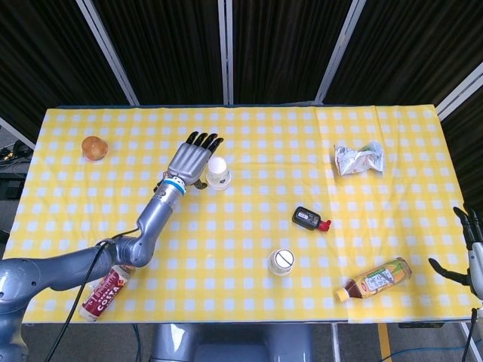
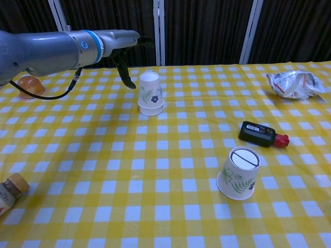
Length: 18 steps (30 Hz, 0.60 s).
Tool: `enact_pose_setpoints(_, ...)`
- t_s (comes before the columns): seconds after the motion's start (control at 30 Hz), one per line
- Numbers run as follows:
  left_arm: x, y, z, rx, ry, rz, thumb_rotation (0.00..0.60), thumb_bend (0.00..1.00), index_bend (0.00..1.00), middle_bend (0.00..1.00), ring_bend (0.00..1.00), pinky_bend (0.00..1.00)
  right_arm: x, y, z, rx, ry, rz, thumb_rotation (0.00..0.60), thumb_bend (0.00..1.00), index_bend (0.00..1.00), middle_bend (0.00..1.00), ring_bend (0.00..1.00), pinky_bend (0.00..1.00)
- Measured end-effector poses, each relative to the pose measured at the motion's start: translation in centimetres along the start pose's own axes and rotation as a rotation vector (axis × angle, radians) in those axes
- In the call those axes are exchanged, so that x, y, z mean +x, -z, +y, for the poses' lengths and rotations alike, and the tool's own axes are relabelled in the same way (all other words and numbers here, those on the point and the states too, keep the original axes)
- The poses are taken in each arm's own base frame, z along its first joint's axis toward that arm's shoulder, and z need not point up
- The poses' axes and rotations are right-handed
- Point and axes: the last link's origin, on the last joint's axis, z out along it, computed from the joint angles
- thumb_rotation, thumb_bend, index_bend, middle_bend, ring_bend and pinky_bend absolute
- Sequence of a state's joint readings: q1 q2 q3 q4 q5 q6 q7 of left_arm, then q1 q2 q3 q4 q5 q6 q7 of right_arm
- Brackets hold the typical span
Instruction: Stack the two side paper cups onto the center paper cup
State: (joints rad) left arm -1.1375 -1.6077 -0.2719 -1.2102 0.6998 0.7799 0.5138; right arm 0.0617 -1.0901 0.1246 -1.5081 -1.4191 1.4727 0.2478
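Note:
Two floral paper cups sit nested upside down as one stack on the yellow checked table, upright, at centre left. My left hand hovers just left of the stack with fingers spread, holding nothing and apart from it. A third paper cup stands upside down alone nearer the front, right of centre. My right hand shows only at the far right edge of the head view, beyond the table, fingers apart and empty.
A black device with a red cap lies behind and to the right of the lone cup. A tea bottle lies at the front right, a crumpled foil bag at the back right, a coffee bottle front left, an orange bun back left.

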Motion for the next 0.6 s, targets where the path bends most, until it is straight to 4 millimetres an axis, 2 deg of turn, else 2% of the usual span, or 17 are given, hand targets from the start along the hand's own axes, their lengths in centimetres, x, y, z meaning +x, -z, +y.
enact_pose_setpoints(0.2, 0.1, 3.6, -2.3, 0.014, 0.051, 0.054, 0.600, 0.15, 0.00, 0.00, 0.00, 0.00, -0.2, -0.4, -0.1, 0.001, -0.004, -0.003, 0.600, 0.05, 0.05, 0.00, 0.00, 0.00)
enact_pose_setpoints(0.3, -0.1, 6.6, -4.1, 0.030, 0.062, 0.080, 0.600, 0.15, 0.00, 0.00, 0.00, 0.00, -0.3, -0.5, -0.2, 0.005, 0.000, 0.002, 0.600, 0.05, 0.06, 0.00, 0.00, 0.00)
enact_pose_setpoints(0.6, -1.6, 17.8, -10.1, 0.136, 0.073, 0.178, 0.600, 0.15, 0.00, 0.00, 0.00, 0.00, -0.9, -0.6, -1.5, 0.031, -0.002, -0.007, 0.600, 0.05, 0.09, 0.00, 0.00, 0.00)
